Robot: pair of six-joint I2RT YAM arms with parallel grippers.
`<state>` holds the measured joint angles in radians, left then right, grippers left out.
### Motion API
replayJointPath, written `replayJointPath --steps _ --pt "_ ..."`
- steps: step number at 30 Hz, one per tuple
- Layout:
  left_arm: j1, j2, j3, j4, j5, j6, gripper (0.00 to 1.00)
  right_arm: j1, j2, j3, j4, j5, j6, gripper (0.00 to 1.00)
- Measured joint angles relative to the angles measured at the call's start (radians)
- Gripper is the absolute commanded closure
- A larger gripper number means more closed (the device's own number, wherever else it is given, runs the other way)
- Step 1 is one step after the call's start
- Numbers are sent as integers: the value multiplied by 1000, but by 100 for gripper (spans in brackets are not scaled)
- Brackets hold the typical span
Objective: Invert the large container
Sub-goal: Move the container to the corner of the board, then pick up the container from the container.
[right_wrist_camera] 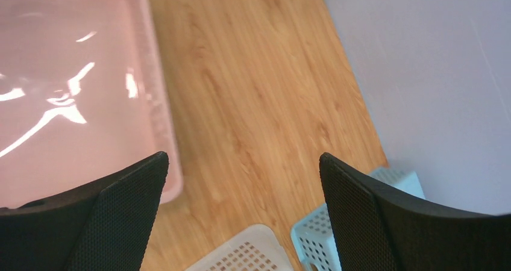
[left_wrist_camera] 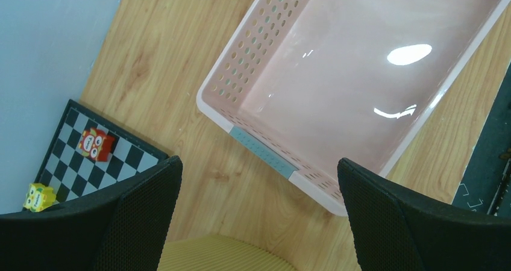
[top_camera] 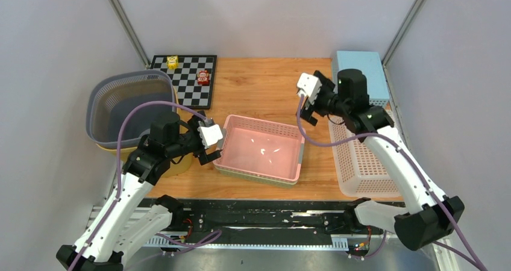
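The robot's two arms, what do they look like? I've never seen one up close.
Both the left arm and the right arm have smooth white shells with chunky black joints. A purple cable loops along each one. Each wrist carries a small white box. The jaws are black, broad and flat, with a fine dimpled texture on their inner faces.

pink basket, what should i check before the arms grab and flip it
1. Pink basket upright, opening up: ok.
2. Nothing inside it: ok.
3. Left gripper open, facing its short left end: ok.
4. Right gripper open: ok.
5. Right gripper lined up with the basket's rim: not ok, it looks at bare table beside it.
6. Room to flip beside the white basket: cannot tell.
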<state>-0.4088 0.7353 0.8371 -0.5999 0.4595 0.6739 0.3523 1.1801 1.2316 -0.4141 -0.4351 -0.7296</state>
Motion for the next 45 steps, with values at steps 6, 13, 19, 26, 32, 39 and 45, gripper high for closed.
replayJointPath --steps 6,13,19,26,32,39,45 --pt "0 0 -5 0 -8 7 0 204 -78 -73 -82 -23 -35 7" --pt "0 4 27 -65 -19 56 0 452 -105 -162 -178 -31 -62 10" --pt "1 -21 56 -150 42 136 0 575 -70 -198 -227 -37 -92 20" --pt "1 -56 13 -192 125 190 0 684 91 -196 -252 3 -89 38" --pt "1 -59 -2 -207 144 209 0 758 221 -164 -264 113 -24 53" --pt "1 -58 -16 -206 142 209 0 793 276 -108 -262 201 62 80" --pt "1 -54 -19 -199 139 208 0 793 283 -84 -269 197 116 97"
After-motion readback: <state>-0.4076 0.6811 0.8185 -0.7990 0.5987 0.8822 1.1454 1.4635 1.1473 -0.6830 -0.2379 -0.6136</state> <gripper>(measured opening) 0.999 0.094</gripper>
